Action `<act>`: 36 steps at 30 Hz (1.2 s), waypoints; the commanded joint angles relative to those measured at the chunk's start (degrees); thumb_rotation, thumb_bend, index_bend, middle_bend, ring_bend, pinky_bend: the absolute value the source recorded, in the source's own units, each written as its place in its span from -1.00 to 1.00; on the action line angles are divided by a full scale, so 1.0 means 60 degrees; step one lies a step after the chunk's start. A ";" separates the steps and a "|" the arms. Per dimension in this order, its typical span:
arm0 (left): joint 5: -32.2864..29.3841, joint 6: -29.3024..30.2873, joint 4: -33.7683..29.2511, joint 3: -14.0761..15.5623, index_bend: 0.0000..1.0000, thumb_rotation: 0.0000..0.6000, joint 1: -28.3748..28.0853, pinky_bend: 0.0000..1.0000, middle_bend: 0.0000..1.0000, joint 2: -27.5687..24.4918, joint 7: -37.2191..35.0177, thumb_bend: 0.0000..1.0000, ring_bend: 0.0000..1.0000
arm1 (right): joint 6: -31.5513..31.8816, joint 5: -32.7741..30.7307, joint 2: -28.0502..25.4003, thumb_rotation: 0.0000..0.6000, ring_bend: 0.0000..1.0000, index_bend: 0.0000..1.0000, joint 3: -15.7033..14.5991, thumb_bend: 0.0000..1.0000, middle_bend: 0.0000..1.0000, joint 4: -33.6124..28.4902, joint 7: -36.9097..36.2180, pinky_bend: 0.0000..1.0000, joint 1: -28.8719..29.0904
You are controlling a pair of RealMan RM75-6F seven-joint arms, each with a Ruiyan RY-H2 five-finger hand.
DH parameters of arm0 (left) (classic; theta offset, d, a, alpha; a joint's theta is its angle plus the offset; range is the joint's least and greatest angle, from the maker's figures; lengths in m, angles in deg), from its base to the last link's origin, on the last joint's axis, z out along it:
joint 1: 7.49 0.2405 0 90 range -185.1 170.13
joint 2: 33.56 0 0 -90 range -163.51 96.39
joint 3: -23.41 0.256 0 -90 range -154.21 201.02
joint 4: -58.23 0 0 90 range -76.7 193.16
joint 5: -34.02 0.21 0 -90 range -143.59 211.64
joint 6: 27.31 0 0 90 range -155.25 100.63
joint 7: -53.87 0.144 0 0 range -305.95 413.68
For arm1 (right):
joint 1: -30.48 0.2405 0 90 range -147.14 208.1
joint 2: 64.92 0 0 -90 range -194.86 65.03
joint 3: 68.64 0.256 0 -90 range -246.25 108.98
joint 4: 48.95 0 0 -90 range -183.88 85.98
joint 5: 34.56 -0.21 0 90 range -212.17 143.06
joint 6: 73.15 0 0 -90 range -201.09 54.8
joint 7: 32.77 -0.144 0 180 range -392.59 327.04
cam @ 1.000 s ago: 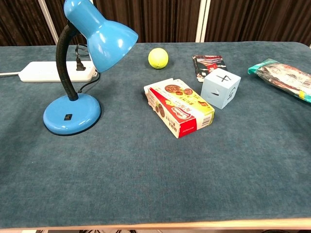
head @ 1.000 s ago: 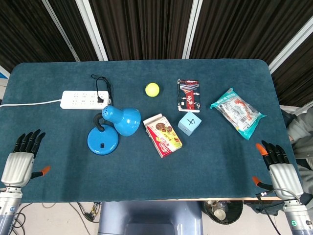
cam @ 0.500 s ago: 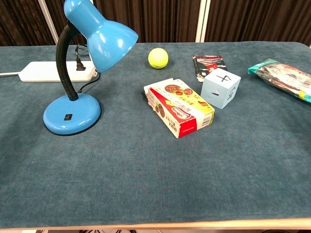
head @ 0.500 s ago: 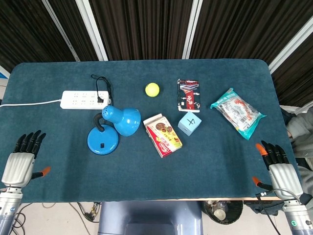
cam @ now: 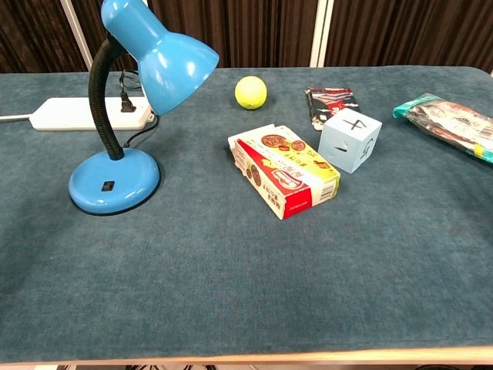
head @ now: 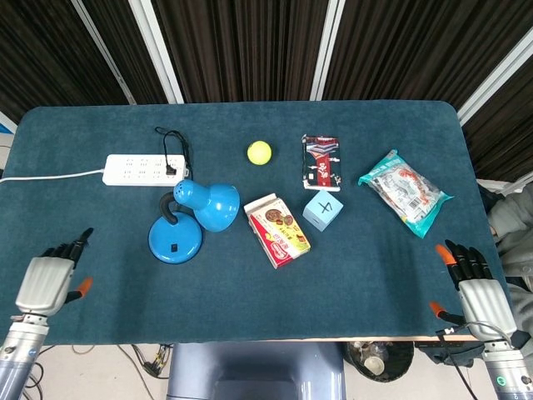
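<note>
Left hand (head: 46, 282) empty, index finger out, other fingers curling in, nearest blue lamp (head: 187, 221) | right hand (head: 481, 296) empty, fingers spread | step: pre-reach; next needs a long reach inward.

A blue desk lamp (cam: 123, 100) stands left of a snack box (cam: 285, 171), with a pale blue cube (cam: 350, 139) and yellow ball (cam: 251, 92) near.

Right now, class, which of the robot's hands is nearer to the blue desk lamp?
Left. The left hand lies at the near left table edge, just left of the blue desk lamp. The right hand is at the near right corner, far across the table.
</note>
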 commanded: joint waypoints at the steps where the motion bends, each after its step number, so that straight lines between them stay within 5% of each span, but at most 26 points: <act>1: -0.0793 -0.0969 -0.0784 -0.0124 -0.72 1.00 -0.0530 0.73 0.70 0.0098 0.0995 -0.02 0.69 | -0.0007 -0.0010 -0.0010 1.00 -1.00 -1.00 -0.0003 -0.53 -1.00 -0.0012 -0.0012 -1.00 -0.0003; 13: -0.3684 -0.2020 -0.1851 -0.0530 -0.68 1.00 -0.1851 0.82 0.87 0.1087 0.4300 0.09 0.87 | -0.0097 -0.0072 -0.0044 1.00 -1.00 -1.00 -0.0001 -0.53 -1.00 -0.0057 -0.0139 -1.00 0.0024; 36: -0.5776 -0.1758 -0.1620 -0.0327 -0.66 1.00 -0.3132 0.82 0.87 0.2202 0.5676 0.09 0.87 | -0.0102 -0.0068 -0.0060 1.00 -1.00 -1.00 -0.0014 -0.53 -1.00 -0.0095 -0.0178 -1.00 0.0021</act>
